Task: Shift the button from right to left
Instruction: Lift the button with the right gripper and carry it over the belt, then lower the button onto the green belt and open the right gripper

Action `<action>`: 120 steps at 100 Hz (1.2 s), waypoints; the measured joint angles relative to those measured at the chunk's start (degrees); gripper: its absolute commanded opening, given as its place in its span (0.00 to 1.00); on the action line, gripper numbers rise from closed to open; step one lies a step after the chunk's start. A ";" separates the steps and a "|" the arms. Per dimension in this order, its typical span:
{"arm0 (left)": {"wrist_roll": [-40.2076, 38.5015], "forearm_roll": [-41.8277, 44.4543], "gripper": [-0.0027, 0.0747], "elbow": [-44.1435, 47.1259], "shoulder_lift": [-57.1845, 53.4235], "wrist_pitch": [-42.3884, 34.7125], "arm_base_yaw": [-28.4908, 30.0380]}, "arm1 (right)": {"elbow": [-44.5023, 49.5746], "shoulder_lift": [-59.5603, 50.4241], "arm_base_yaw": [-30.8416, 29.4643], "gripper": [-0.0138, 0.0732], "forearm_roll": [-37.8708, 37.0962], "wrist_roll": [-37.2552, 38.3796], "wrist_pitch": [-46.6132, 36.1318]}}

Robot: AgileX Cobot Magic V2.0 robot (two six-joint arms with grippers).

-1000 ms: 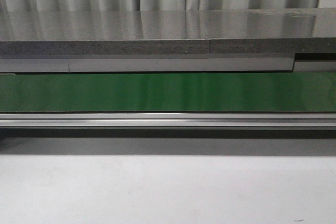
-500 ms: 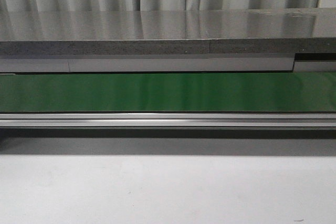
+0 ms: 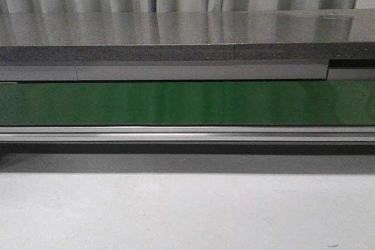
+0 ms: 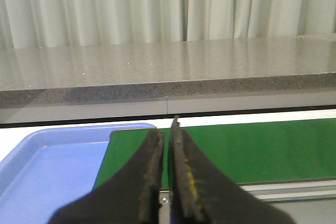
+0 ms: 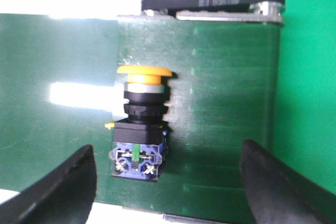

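Note:
The button (image 5: 140, 124) lies on the green belt (image 5: 220, 108) in the right wrist view, its orange-yellow cap away from the fingers and its blue contact block toward them. My right gripper (image 5: 167, 174) is open, its two black fingers (image 5: 73, 182) wide apart on either side of the button and not touching it. My left gripper (image 4: 168, 140) is shut and empty, held over the end of the green belt (image 4: 252, 150) beside a blue tray (image 4: 52, 166). The front view shows neither the button nor a gripper.
The front view shows the green conveyor belt (image 3: 187, 102) with a metal rail (image 3: 187, 134) before it, a grey stone counter (image 3: 176, 39) behind and the white table (image 3: 187, 209) in front. A black belt roller end (image 5: 215, 1) lies beyond the button.

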 measured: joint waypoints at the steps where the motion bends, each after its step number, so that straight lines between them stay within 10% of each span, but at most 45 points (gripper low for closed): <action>1: 0.00 0.00 0.04 0.00 0.00 0.00 0.00 | 0.00 -0.32 0.19 0.77 0.00 -0.14 0.00; 120: 0.00 0.00 0.04 0.00 0.00 0.00 0.00 | 47.80 -68.67 14.63 0.77 0.61 -3.82 -30.09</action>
